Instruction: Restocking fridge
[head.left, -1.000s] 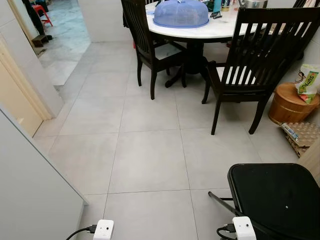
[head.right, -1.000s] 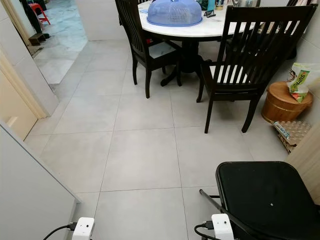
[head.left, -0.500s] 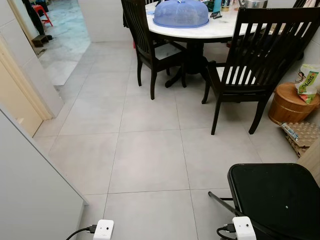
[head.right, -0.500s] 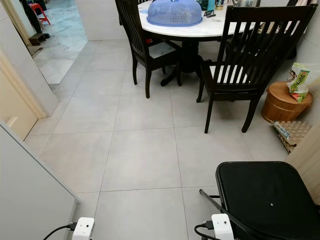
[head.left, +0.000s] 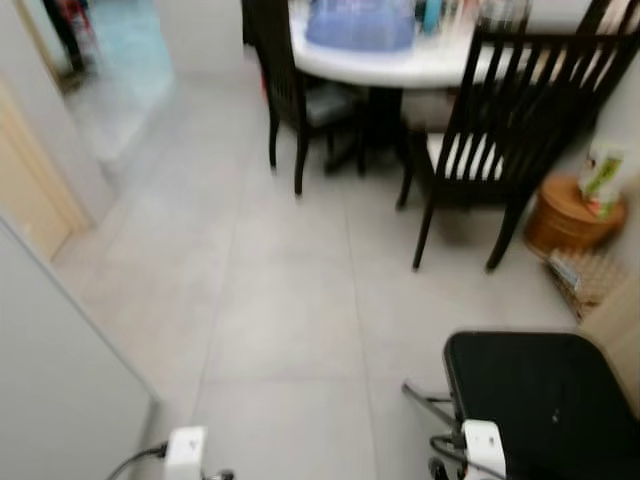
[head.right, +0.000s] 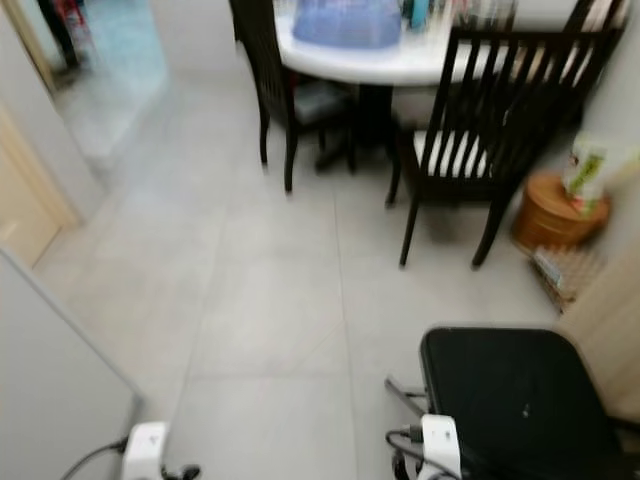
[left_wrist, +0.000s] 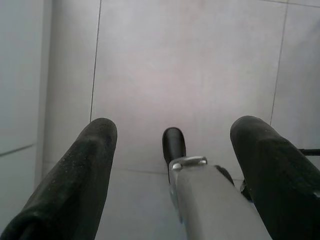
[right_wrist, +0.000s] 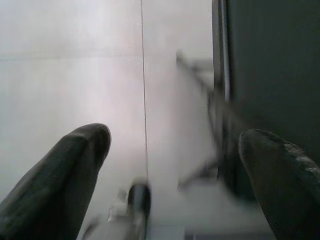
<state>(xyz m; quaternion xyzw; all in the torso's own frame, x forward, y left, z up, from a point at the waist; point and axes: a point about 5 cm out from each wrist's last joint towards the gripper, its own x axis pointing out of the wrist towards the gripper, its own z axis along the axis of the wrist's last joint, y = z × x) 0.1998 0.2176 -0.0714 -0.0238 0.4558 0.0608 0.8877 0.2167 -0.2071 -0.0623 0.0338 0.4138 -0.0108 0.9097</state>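
Observation:
No food item and no open fridge can be made out. A pale grey panel (head.left: 60, 380) rises at my near left. My left gripper (left_wrist: 176, 129) hangs open over bare grey floor tiles (left_wrist: 190, 65), nothing between its fingers. My right gripper (right_wrist: 175, 137) is open too, above the tiles beside a black folding seat (right_wrist: 270, 75). In the blurred eye views both arms' white wrist units (head.left: 185, 450) (head.left: 482, 445) sit low at the bottom edge.
The black seat (head.left: 540, 400) stands at my near right. Ahead is a round white table (head.left: 400, 65) with dark wooden chairs (head.left: 500, 110) (head.left: 285, 90). A wooden tub (head.left: 565, 215) with a snack bag (head.left: 605, 175) and an egg tray (head.left: 590, 280) line the right wall. A doorway (head.left: 90, 70) opens far left.
The whole picture has shifted a little and gone blurred, so the camera is moving. Both arms still hang low as before.

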